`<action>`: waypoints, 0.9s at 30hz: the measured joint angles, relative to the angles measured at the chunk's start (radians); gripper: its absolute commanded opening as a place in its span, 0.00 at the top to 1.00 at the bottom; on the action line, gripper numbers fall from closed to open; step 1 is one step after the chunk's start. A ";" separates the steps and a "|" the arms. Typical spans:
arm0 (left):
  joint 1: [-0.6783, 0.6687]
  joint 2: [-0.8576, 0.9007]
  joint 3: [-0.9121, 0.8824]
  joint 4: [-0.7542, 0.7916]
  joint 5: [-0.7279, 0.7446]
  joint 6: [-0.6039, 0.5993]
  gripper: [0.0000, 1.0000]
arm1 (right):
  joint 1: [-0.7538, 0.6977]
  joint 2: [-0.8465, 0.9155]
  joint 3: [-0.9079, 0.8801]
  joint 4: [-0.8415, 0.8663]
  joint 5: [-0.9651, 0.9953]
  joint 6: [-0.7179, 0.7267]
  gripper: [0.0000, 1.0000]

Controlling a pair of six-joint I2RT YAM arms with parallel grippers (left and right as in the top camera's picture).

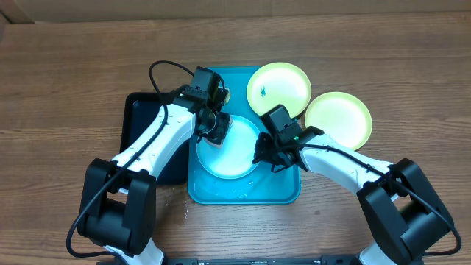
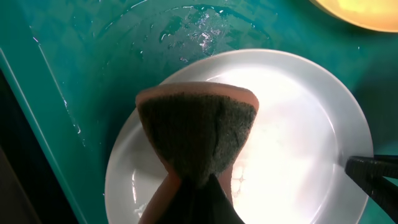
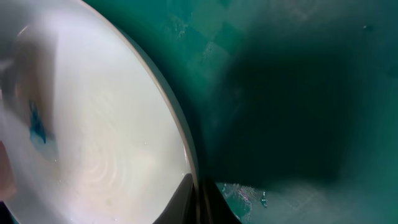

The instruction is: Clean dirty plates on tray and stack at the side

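A white rimmed plate (image 1: pixel 234 151) lies on the turquoise tray (image 1: pixel 243 193). My left gripper (image 1: pixel 213 131) is shut on an orange sponge (image 2: pixel 196 134), whose dark scrub face is turned up, over the plate's (image 2: pixel 298 124) left part. At the plate's right edge my right gripper (image 1: pixel 263 156) is shut on the rim, one finger inside and one outside (image 3: pixel 200 202). The right wrist view shows a blue smudge (image 3: pixel 37 124) on the plate (image 3: pixel 106 137). Two yellow-green plates stand at the back right: one (image 1: pixel 278 88) overlaps the tray's corner, the other (image 1: pixel 338 118) lies on the table.
A smaller black tray (image 1: pixel 140 118) lies against the turquoise tray's left side, under my left arm. Water drops glisten on the tray floor (image 2: pixel 193 28). Wooden table surrounds everything.
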 measured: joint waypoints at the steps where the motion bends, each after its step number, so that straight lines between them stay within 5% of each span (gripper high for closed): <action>1: 0.000 0.000 0.000 0.000 0.000 0.002 0.96 | 0.000 0.000 0.000 0.005 0.001 0.000 0.96; 27: 0.000 0.000 -0.169 0.209 -0.049 0.000 0.96 | 0.000 0.001 0.000 0.009 0.006 0.000 0.96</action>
